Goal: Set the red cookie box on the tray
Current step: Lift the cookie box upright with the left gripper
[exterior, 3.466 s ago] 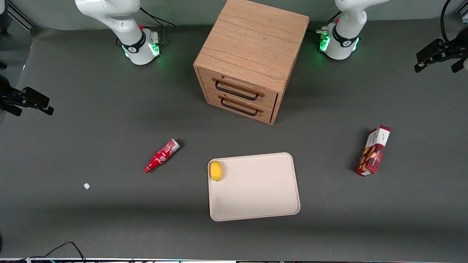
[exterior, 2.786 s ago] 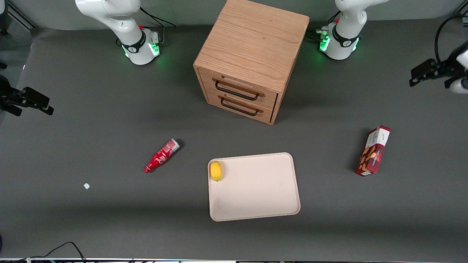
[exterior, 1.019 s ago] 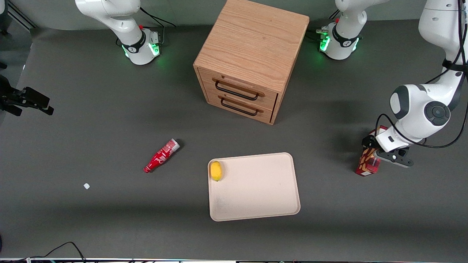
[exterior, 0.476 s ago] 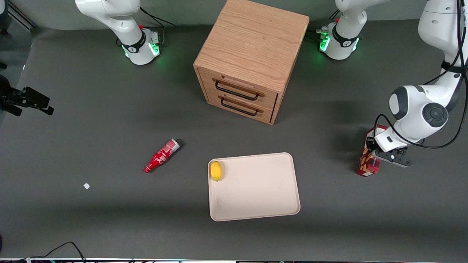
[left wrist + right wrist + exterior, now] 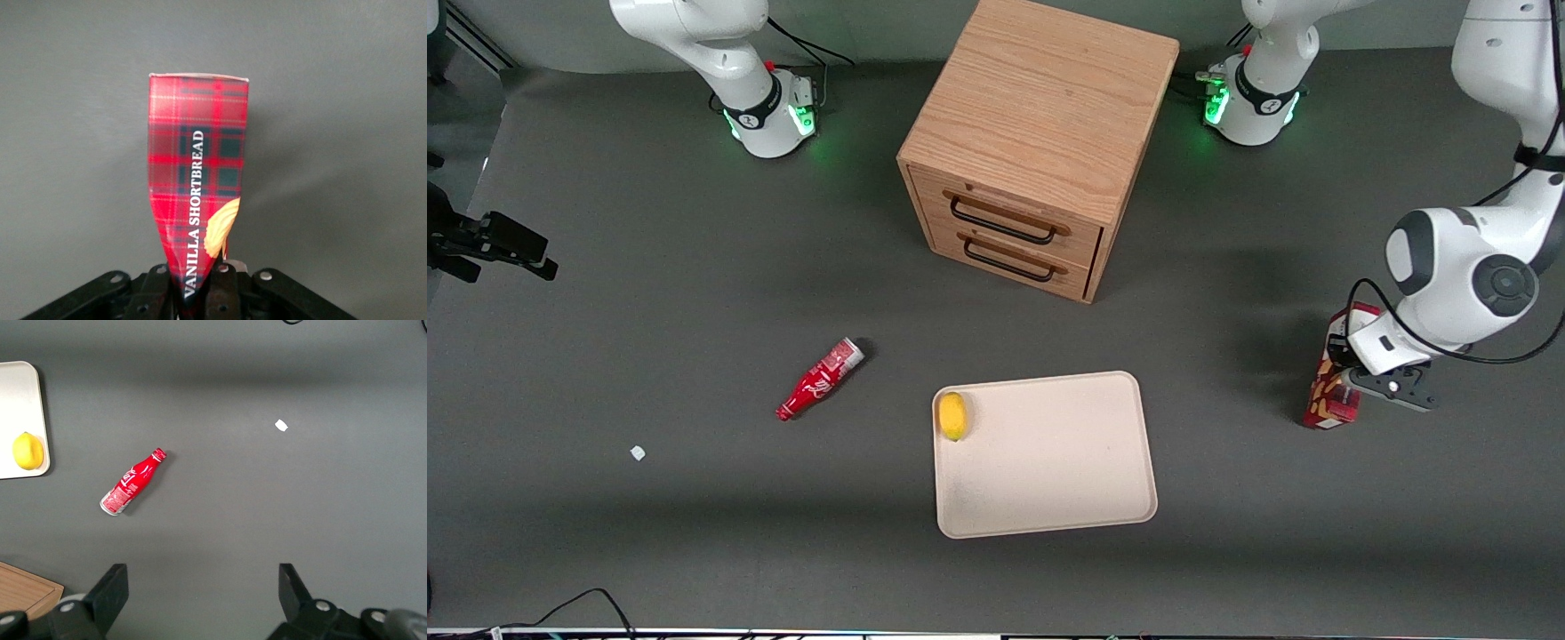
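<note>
The claw [image 5: 1352, 378] is clamping the red cookie box [image 5: 1329, 402]; lifting it straight should be keeping it level toward the tray [image 5: 1049, 524].

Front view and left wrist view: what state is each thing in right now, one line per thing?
Slim dark-red tartan cookie box: just off the table, off the tray, held in the gripper.
Left arm's gripper: at the box's end; gripping it.
Cream-beige rectangular tray: flat on the table, holding only the lemon.
Yellow lemon: on the tray, near its rim.
Small red bottle: lying on its side.
Wooden drawer cabinet: both drawers closed.
</note>
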Controlling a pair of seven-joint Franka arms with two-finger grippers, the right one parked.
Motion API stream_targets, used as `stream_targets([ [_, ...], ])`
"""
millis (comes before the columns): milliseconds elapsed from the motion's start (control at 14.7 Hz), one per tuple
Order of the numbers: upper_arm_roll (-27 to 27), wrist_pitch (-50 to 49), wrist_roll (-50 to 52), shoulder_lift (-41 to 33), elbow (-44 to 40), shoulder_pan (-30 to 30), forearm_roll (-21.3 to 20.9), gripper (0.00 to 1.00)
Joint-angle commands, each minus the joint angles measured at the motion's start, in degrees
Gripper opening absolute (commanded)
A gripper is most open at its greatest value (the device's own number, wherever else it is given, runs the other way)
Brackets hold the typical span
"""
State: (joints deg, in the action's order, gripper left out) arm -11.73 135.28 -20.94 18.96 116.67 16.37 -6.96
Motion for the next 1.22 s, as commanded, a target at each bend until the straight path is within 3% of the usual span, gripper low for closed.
stream_targets([
  [0,-1.5,-10.2,2.6,-5.0,-5.6,-0.6,0.4,0.0],
  [272,-5.2,-27.2,10.5,-5.6,-20.0,-2.2,1.5,0.0],
  [544,-6.1,-38.9,20.6,-1.0,-35.3,-6.8,6.1,0.0],
  [951,-11.3,-37.6,45.5,10.8,-47.3,-15.6,5.6,0.0],
  [1155,-11.4,-30.9,51.6,16.2,-48.0,-19.7,0.6,0.0],
])
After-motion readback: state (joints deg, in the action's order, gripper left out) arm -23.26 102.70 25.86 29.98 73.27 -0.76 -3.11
